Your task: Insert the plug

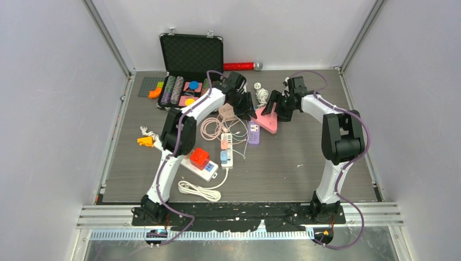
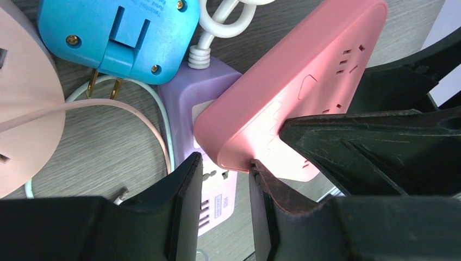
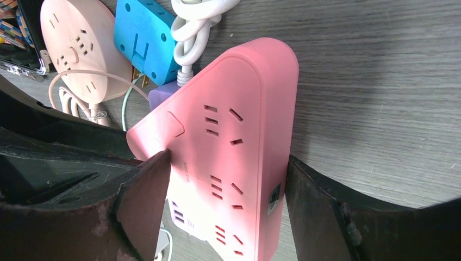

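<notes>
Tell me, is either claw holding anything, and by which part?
The right gripper clamps the pink power strip across its two long sides. The left gripper holds nothing, only touching that strip's edge.

The left gripper [image 1: 247, 106] and right gripper [image 1: 276, 106] meet at the pink strip [image 1: 267, 122], a purple strip [image 1: 253, 133] just beside it, coiled cables [image 1: 213, 128] to its left, an open case [image 1: 191, 54] at the back
</notes>
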### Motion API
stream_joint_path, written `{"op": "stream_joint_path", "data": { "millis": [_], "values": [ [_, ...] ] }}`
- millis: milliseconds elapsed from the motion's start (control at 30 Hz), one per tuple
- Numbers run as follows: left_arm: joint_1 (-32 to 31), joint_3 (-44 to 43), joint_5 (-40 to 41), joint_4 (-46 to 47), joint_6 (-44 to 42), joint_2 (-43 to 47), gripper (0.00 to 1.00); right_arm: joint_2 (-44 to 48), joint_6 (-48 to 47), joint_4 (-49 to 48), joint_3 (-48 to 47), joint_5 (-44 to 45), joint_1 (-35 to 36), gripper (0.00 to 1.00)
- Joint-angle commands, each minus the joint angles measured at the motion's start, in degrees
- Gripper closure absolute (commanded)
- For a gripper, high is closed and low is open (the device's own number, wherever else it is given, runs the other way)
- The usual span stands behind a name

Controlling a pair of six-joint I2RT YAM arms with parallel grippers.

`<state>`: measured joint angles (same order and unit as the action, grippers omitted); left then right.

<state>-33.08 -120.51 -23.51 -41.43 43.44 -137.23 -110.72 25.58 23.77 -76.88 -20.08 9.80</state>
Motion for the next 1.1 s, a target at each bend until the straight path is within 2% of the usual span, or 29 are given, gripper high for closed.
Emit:
{"op": "stream_joint_path", "data": {
  "millis": [0, 133, 367, 500, 800, 1067],
  "values": [
    [0.15, -0.15, 3.23, -4.96, -1.25, -2.87, 0.66, -6.51, -2.05, 8.52, 1.59, 8.72, 3.32, 0.36],
    [0.17, -0.89, 3.41, -5.77, -1.28, -3.07, 0.67, -7.09, -2.43, 10.36, -0.21, 10.19, 3.67, 0.36],
    [0.72, -2.85, 5.99, -4.38, -3.8, 1.78, 0.63, -3.86, -1.46, 11.45, -3.46, 13.28, 3.68, 0.16],
    [1.2, -4.57, 7.23, -3.95, -5.19, 5.75, 0.58, -1.47, -1.13, 13.06, -8.13, 13.61, 3.56, 0.11],
    [2.3, -4.41, 5.49, -2.78, -6.77, 11.86, 0.5, 2.57, 0.9, 14.86, -11.78, 18.5, 3.39, 0.05],
    [3.72, -1.85, 5.8, -2.31, -8.59, 16.89, 0.47, 5.2, 0.82, 15.0, -12.46, 21.84, 3.39, 0.04]
  ]
}}
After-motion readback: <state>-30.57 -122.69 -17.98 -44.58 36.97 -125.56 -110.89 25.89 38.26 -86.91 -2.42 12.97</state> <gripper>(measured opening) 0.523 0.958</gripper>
